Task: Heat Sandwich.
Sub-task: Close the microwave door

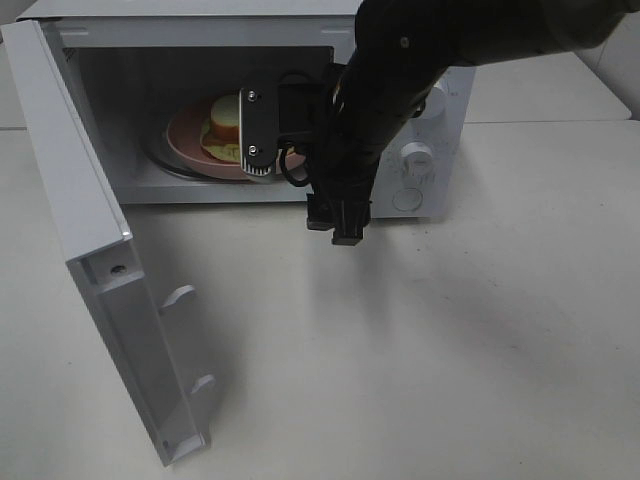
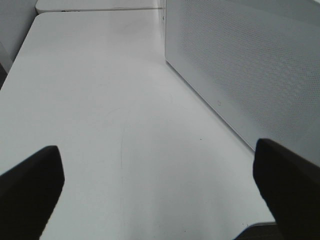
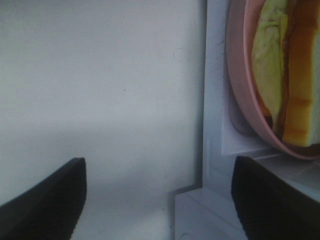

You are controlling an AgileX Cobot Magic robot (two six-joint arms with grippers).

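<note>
Exterior high: sandwich [image 1: 224, 120] flat on plate [image 1: 181, 141], long axis unclear.

The right arm [image 1: 400, 70] wears a glossy black rounded casing. Near its tool end sit a grey metal bracket plate [image 1: 259, 130] with two round screw heads, a looped black cable [image 1: 292, 172] and a boxy black block [image 1: 340, 215]. The right tool [image 3: 157, 190] and the left tool [image 2: 155, 180] have matte black, blunt wedge fingers [image 3: 50, 200].

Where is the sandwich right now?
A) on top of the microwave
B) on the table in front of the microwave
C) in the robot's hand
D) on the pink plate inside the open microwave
D: the sandwich lies on the pink plate inside the microwave, door open.
</note>
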